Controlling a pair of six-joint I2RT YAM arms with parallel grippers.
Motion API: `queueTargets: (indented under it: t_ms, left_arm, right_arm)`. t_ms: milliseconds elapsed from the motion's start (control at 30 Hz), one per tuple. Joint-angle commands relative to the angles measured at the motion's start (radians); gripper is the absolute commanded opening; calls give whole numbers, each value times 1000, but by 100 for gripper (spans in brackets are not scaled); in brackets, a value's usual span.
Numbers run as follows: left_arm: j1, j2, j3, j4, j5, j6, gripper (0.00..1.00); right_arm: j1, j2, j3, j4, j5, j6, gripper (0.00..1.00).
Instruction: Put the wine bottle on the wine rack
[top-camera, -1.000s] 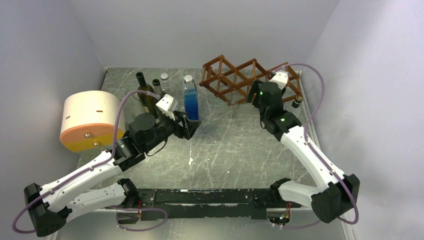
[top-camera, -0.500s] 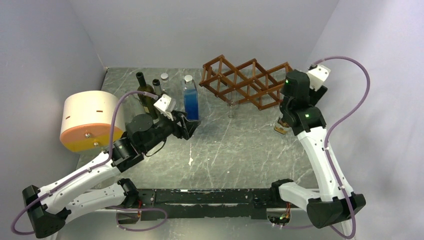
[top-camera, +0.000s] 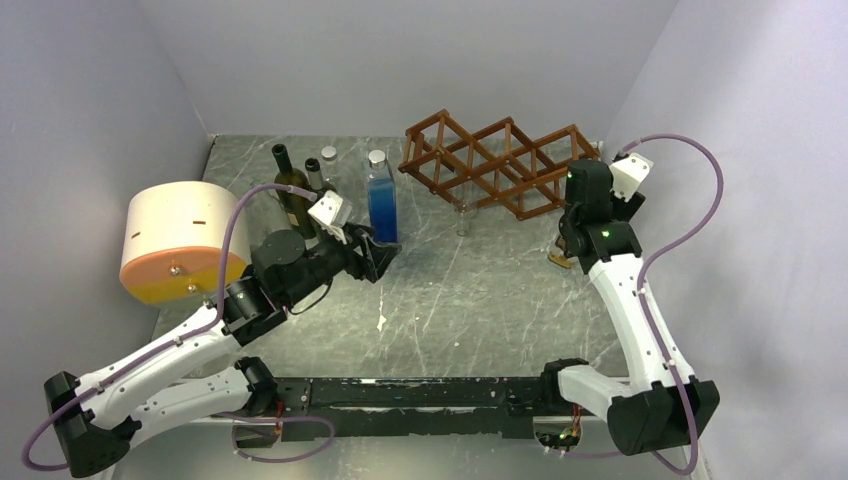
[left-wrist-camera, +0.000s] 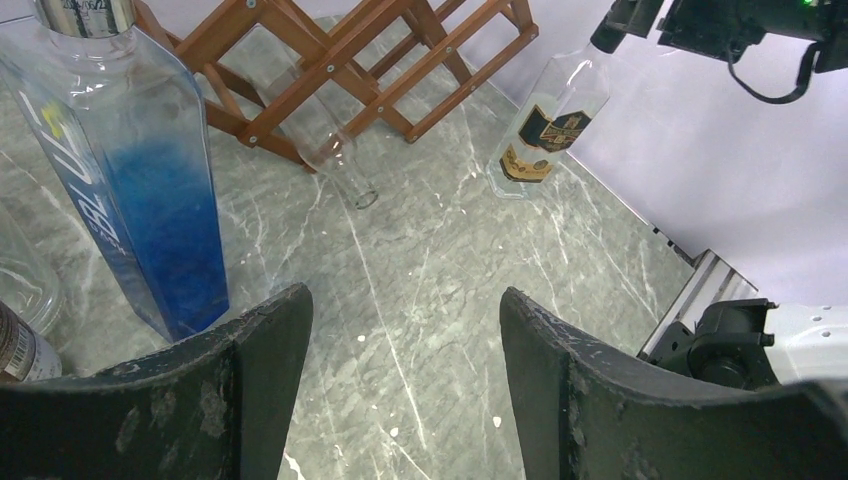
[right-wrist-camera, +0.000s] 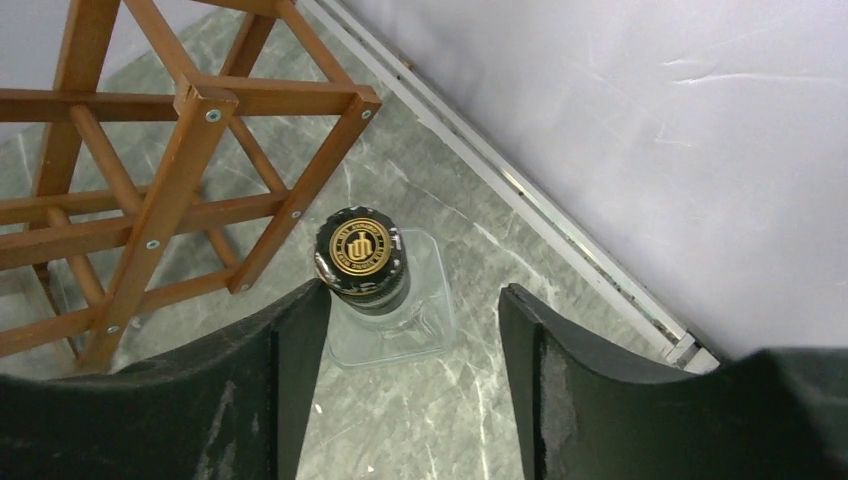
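Observation:
The reddish-brown lattice wine rack (top-camera: 495, 165) stands at the back right, with a clear bottle (left-wrist-camera: 322, 140) lying in one opening, neck down. A clear square bottle (left-wrist-camera: 550, 125) with a gold label and black cap (right-wrist-camera: 360, 250) stands upright just right of the rack. My right gripper (top-camera: 571, 238) hangs over it, open; in the right wrist view (right-wrist-camera: 410, 300) the cap sits by the left fingertip, not gripped. A dark green wine bottle (top-camera: 292, 192) stands at the back left. My left gripper (top-camera: 385, 250) is open and empty near a blue bottle (top-camera: 381, 200).
A cream and orange drum (top-camera: 180, 240) sits at the left edge. A small silver-capped bottle stands to the left of the blue bottle. The right wall and its floor rail (right-wrist-camera: 520, 190) run close beside the clear square bottle.
My right arm has swung from the front of the rack to the right and now hangs over the clear square bottle. The left arm has barely moved.

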Motion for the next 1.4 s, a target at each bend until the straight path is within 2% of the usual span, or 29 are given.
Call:
queueTargets:
  t_ms: [0,400,567,733,867,967,1133,1267,1367]
  left_arm:
    - [4,-12,-8,39,41,3,73]
    - [4,-1,-22,63,41,17,76]
    - [4,-35,-57,112,76,-1,81]
    - [4,-44,-75,128,74,4,89]
    - [3,-20,-83,161,190,70,100]
    - [4,21,-82,189,263,82,100]
    - [4,82,-110,291,506,159,98]
    - [3,156,-104,355,537,117,99]
    - [-2,204,-69,334,489,108,99]
  right_arm:
    - [-14,24,-21,56,23,15,63]
    - [-18,79,-37,129,-59,-115,52]
    - [-16,67,-50,123,-69,-137,29]
    - [4,21,-9,92,-135,-169,13]
    - [54,-18,34,69,-292,-227,5]
    - [83,-47,58,44,-381,-237,3]
    - [85,-85,98,-31,-590,-263,2]
    - [86,-137,106,-51,-814,-309,2]
    - [88,-172,81,-35,-1056,-345,2]
